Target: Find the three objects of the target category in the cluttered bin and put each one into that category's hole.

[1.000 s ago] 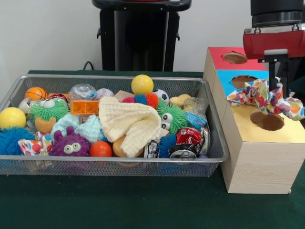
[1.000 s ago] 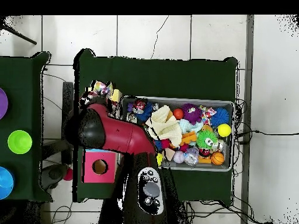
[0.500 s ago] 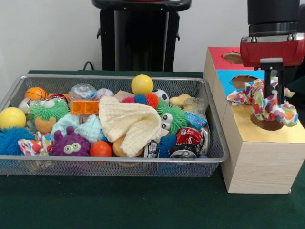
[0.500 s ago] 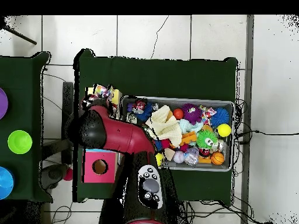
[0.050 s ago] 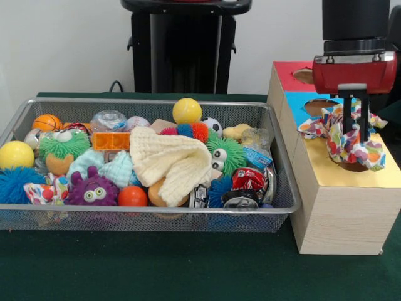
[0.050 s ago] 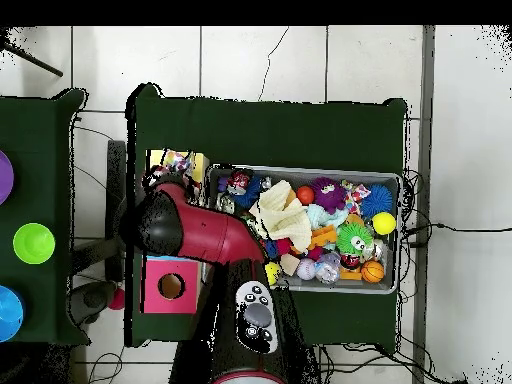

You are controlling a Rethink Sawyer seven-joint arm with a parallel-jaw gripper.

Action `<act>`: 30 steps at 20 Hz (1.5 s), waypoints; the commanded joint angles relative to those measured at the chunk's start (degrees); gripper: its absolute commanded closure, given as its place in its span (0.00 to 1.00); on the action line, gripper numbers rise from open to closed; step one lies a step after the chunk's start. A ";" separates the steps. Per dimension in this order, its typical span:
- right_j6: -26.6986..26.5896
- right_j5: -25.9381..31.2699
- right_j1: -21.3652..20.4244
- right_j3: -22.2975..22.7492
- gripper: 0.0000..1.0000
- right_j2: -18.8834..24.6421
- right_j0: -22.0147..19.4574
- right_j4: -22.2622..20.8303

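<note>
Multicoloured patterned cloth [image 5: 348, 139] has sunk lower over the yellow panel's round hole [image 5: 354, 164] over the last second. Your gripper [image 5: 354, 128] still pinches it, so release comes next, I judge.

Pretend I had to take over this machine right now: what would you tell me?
Hand: shut on the colourful patterned cloth, hanging it over the hole of the box's yellow section.
The cloth's bottom seems to hang over the hole; the rest drapes above, some toward the blue section.
Left: let go so it drops in, then search the wire bin. A similar patterned cloth and a cream knitted cloth lie there.
</note>
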 commanded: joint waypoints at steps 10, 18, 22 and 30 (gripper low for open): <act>10.72 1.48 2.12 4.88 1.00 3.08 -0.64 0.32; 10.53 2.07 1.61 5.09 0.00 4.00 -1.46 0.58; 10.03 2.27 1.33 5.38 0.00 4.55 -2.04 0.31; 9.20 3.69 0.83 4.84 0.00 4.12 -1.84 0.11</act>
